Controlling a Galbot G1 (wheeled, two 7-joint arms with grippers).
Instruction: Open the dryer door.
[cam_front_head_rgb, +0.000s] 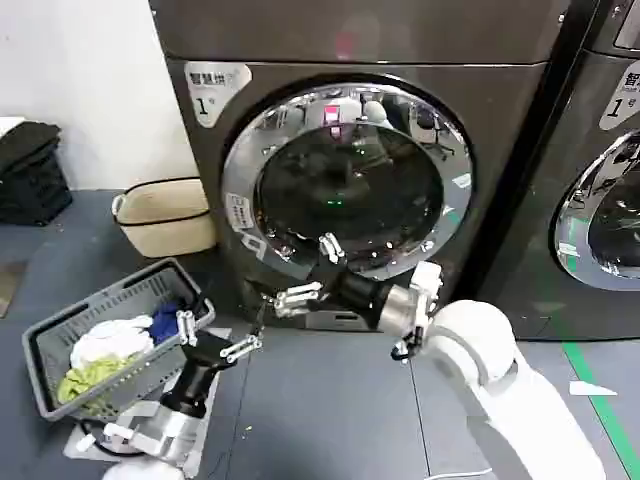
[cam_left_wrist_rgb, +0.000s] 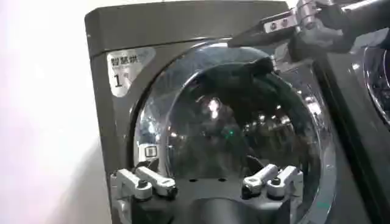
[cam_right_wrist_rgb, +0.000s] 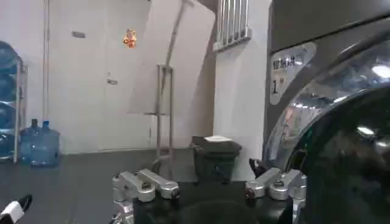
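- Dark grey floor (cam_front_head_rgb: 330, 400) runs up to a white wall; the dryer (cam_front_head_rgb: 200, 160), marked with a silver "1" sticker (cam_front_head_rgb: 207, 93) at its upper left corner, stands on that floor with a neighbouring machine (cam_front_head_rgb: 600, 200) against its right side.
- The dryer door (cam_front_head_rgb: 348, 180) sits in the middle of the dryer's front and looks shut: its chrome rim lies flush against the front all round.
- Your right claw (cam_front_head_rgb: 310, 270) is at the lower left edge of the rim, fingers spread wide, holding nothing. One finger lies over the chrome; whether it touches, you cannot tell.
- Your left claw (cam_front_head_rgb: 215, 335) hovers well above the floor, between the laundry basket (cam_front_head_rgb: 60, 345) and the dryer's lower left corner, also spread and empty. Park it there.
- Judged step: seat the right claw on the door's left edge before pulling.
- To do it well: hook a finger behind the rim's outer lip, not on the glass. Chrome is likely slick, so close firmly.
- Pull outward along an arc, assuming hinges on the right; that side gives no clear sign.
- Risk: the finger slips off the rim, or the swinging door meets the left claw.
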